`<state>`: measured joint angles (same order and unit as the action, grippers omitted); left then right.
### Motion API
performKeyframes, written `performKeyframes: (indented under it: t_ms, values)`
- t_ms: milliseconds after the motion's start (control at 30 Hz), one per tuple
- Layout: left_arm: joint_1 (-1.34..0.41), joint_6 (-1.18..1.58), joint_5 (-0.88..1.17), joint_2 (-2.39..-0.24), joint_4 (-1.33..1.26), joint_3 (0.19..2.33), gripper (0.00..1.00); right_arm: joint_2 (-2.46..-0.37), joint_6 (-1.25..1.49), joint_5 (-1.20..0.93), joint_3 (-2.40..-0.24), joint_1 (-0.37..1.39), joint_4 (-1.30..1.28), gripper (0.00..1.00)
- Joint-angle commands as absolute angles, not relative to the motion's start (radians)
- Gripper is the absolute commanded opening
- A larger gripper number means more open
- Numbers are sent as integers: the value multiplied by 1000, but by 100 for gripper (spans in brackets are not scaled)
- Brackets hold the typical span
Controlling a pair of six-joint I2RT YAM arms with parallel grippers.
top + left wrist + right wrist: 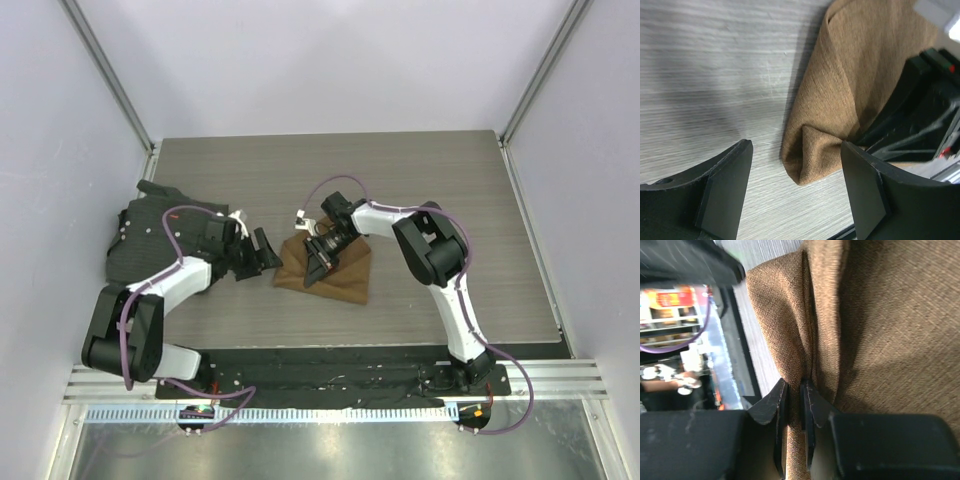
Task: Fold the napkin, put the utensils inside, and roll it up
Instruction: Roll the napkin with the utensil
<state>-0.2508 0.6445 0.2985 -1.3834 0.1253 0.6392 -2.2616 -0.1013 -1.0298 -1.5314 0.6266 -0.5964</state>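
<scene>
A: Orientation of the cloth?

B: The soft tan-brown cloth napkin (352, 282) lies folded on the grey wood-grain table (250, 170), near its centre. Its long axis runs left to right, dipping slightly toward the near right. A rounded folded corner (805, 160) points left.

A: Anything obscured?

B: From above, the napkin's middle is covered by the right gripper (316, 264). The inside of the folds is not visible in any view. The left wrist view cuts off the napkin's far side behind the right arm's black hardware.

A: Arm poses?

B: The left arm sits low with its elbow bent and its forearm across the dark grey-black textured mat (140, 245), reaching right. The right arm rises from its base, bends at the elbow, and reaches left with its wrist tipped down onto the cloth.

A: Claws?

B: The left gripper (796, 172) is spread wide and holds nothing; the napkin's corner sits just between its fingers, clear of the left one. The right gripper (794, 392) is pinched nearly closed, with a raised ridge of napkin clamped between its fingers (776, 407).
</scene>
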Motion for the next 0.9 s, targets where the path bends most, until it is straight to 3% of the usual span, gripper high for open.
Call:
performKeyframes:
  t_ms: [0, 233, 400, 600, 833, 867]
  values:
    - [-262, 673, 344, -1426, 15, 617, 75, -2306, -86, -1085, -1588, 615, -672, 9]
    - [-271, 692, 341, -1540, 23, 641, 66, -2329, -92, -1074, -1612, 606, -684, 9]
    - [-287, 692, 366, -1578, 29, 653, 48, -2339, -94, -1068, -1618, 601, -687, 9]
    - [-318, 692, 359, -1543, 74, 644, 50, -2345, -92, -1054, -1621, 591, -687, 9]
    - [-325, 675, 334, -1531, 132, 638, 37, -2342, -86, -1034, -1626, 580, -686, 10]
    - [-325, 673, 324, -1525, 138, 638, 31, -2344, -86, -1031, -1628, 578, -686, 9]
